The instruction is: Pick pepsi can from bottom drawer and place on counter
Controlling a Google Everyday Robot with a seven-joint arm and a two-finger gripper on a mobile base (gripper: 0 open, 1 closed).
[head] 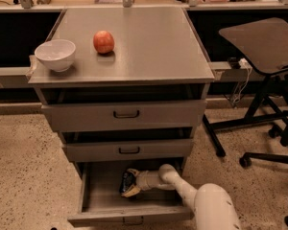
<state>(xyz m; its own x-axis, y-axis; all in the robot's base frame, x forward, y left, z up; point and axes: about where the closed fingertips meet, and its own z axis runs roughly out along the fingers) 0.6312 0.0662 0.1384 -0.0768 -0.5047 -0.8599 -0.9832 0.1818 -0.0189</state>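
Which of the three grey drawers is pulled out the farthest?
The bottom drawer: its tray stands far out, with the claw inside it at the pepsi can; the top drawer and middle drawer are nearly closed.
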